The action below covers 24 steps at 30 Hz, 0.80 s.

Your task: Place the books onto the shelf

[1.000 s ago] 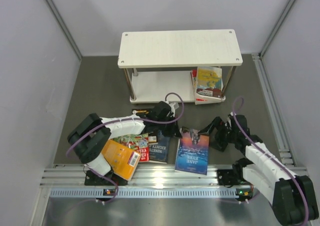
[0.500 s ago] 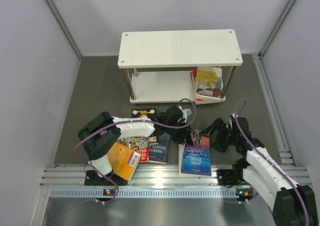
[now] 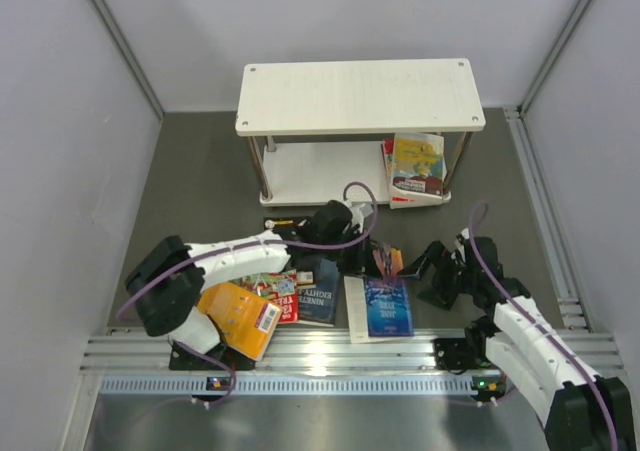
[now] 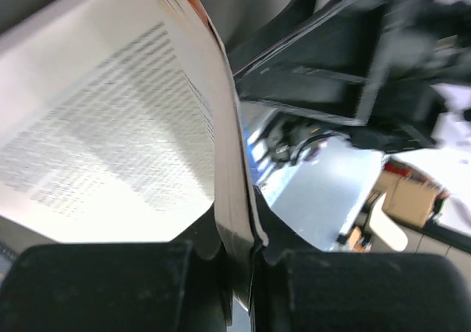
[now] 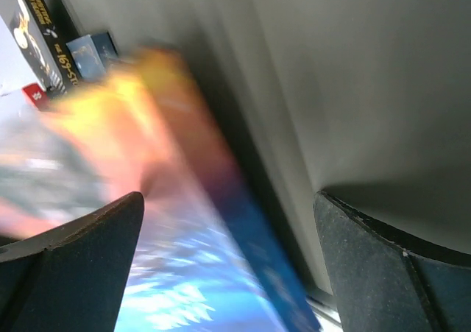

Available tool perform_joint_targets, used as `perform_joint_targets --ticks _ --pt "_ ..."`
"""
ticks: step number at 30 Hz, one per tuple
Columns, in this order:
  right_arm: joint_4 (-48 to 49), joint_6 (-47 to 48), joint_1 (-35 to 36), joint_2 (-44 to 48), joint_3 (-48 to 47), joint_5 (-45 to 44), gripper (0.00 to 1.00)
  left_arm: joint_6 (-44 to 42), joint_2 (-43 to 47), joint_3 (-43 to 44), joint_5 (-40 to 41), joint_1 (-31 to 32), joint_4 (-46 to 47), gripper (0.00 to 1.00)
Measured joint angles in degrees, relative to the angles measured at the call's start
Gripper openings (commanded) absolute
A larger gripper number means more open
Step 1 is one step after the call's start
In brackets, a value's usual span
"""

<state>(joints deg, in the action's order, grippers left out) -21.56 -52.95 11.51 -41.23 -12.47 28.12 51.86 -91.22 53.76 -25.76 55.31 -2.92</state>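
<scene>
My left gripper (image 3: 377, 262) is shut on the far edge of a blue-covered book (image 3: 388, 306) and holds that edge off the floor, with white pages fanning out on the book's left. In the left wrist view the jaws (image 4: 239, 244) pinch the cover and a few leaves beside a printed page (image 4: 110, 140). My right gripper (image 3: 432, 271) stands open just right of the book; its view shows the blurred blue cover (image 5: 184, 273) between the spread fingers (image 5: 73, 251). The shelf (image 3: 360, 96) stands behind, with books (image 3: 417, 166) on the right end of its lower board.
More books lie on the floor at front left: an orange-yellow one (image 3: 238, 316), a cartoon-covered one (image 3: 268, 284), a dark blue one (image 3: 320, 293) and a black one (image 3: 285, 224). A metal rail (image 3: 320, 356) runs along the near edge. Grey walls close in both sides.
The blue book lay flat a second ago; now its far edge is raised and its pages show. My left gripper moved right along it, opened briefly and shut again. The right gripper barely shifted.
</scene>
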Motion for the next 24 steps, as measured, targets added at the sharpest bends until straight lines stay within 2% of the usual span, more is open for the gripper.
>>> perform_joint_targets --ticks 4,8,15,24 --pt "-0.7 -0.2 0.0 1.0 0.1 0.7 0.99 1.9 5.2 -2.8 -0.8 -3.0 2.9 0.0" --pt "3.1 -2.6 0.0 1.7 2.5 4.2 0.99 6.1 5.1 -9.2 -2.4 -4.4 12.2 0.0" --pt "16.3 -14.2 0.0 9.8 10.4 10.3 1.0 15.1 0.6 -15.8 -6.5 -5.0 30.1 0.0" --pt "19.5 -19.8 0.0 15.8 11.8 11.8 0.95 26.3 -6.2 -17.9 -12.7 -7.1 53.7 0.0"
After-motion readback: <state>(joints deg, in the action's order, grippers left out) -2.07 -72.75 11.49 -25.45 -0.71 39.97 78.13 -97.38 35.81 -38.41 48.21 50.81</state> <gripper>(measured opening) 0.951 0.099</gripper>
